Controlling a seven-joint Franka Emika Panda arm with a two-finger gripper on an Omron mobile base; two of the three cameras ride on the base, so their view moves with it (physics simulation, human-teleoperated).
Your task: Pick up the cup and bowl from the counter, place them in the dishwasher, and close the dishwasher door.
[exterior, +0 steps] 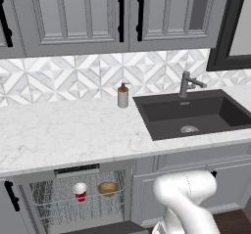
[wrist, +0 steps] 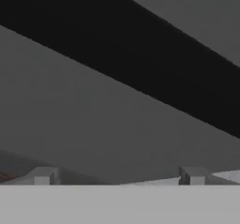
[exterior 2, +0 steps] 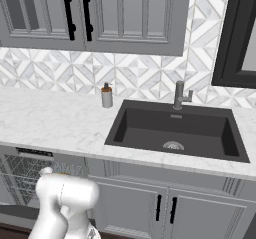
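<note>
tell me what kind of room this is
A rendered home kitchen, most likely: a white marble counter with a black inset sink and faucet, and an open dishwasher holding a cup and bowl.

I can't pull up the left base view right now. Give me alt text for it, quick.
The dishwasher under the counter stands open, with the cup upright and the bowl beside it in its wire rack. Above sit a soap bottle and the black sink; the arm's white body reaches low at lower right.

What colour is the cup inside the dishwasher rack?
The cup is red with a white rim, seen best in the left base view.
</note>
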